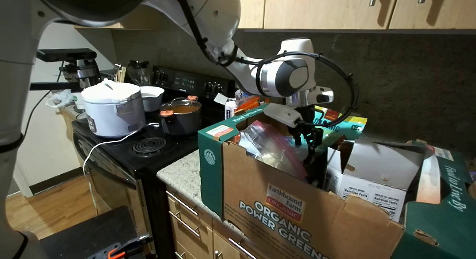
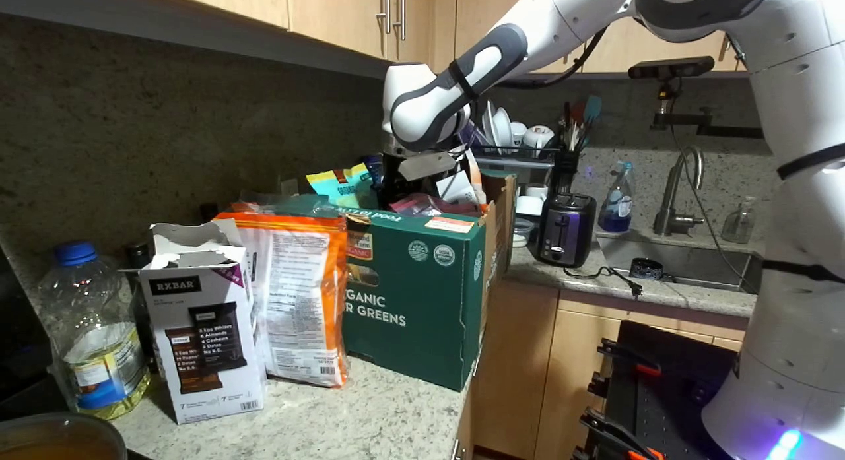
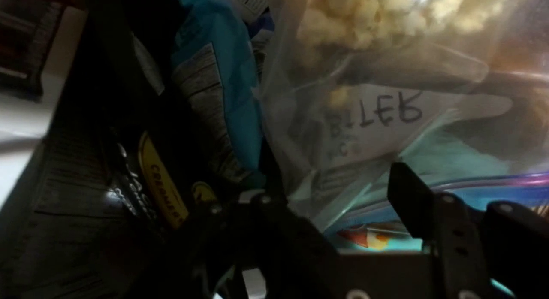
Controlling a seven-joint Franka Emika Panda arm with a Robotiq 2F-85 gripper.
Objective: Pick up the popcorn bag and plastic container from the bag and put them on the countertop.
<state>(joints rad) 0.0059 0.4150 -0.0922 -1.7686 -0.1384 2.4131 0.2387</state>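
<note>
Two fingers [image 3: 409,200] of the black angular gripper [image 3: 328,183] stand apart, a corner of the crinkly clear plastic popcorn bag [image 3: 364,28], upper right in the wrist view, showing between them, and should close slowly, clear of the glossy blue packet [image 3: 236,76].

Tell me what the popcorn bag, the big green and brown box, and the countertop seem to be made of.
The popcorn bag: thin, glossy plastic, given its see-through film and glinting creases. The box: matte cardboard, judging by its brown face and ragged top edge. The countertop: smooth, speckled pale grey, perhaps granite, though patterned laminate could look similar.
</note>
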